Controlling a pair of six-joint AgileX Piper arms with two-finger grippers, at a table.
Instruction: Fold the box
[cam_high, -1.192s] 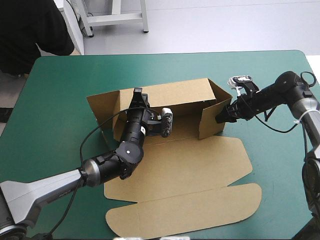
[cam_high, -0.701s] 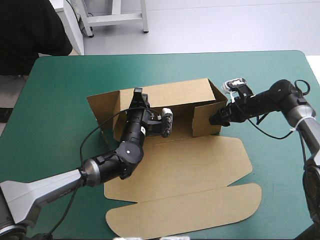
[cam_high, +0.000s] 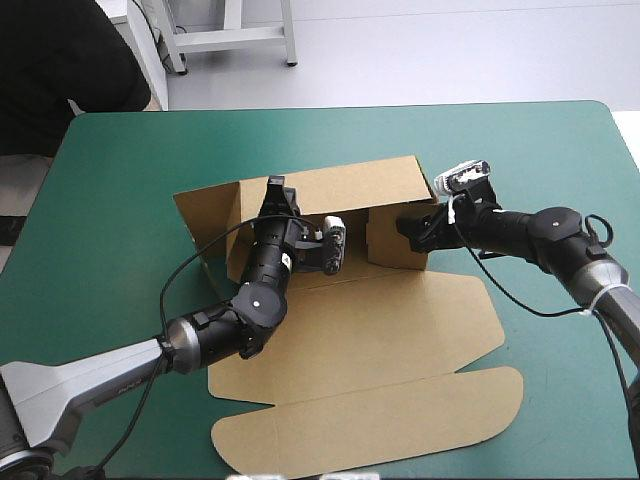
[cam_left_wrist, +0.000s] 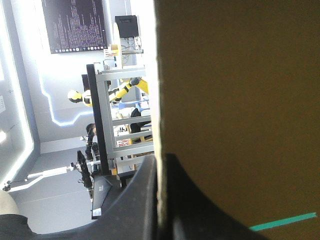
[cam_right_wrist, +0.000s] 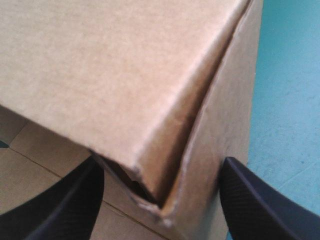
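High view: I see one box (cam_high: 350, 340) at the middle of the table (cam_high: 120, 160), its lid flat toward the near edge; two grippers work it; since earlier the right gripper (cam_high: 407, 230) has driven the right end flap further inward; the left gripper (cam_high: 275, 186) sits unchanged on the back wall. Left wrist: its fingers (cam_left_wrist: 142, 200) pinch the wall's edge, nearly closed. Right wrist: fingers (cam_right_wrist: 60, 200) stand wide apart, the folded corner between them, gripping nothing.

Support: table (cam_high: 120, 200), teal-green cover, fills most of the frame, far edge near top | Load: brown box (cam_high: 380, 340) lying at frame centre | Form: walls raised at centre, flat panels spread toward lower centre and lower right
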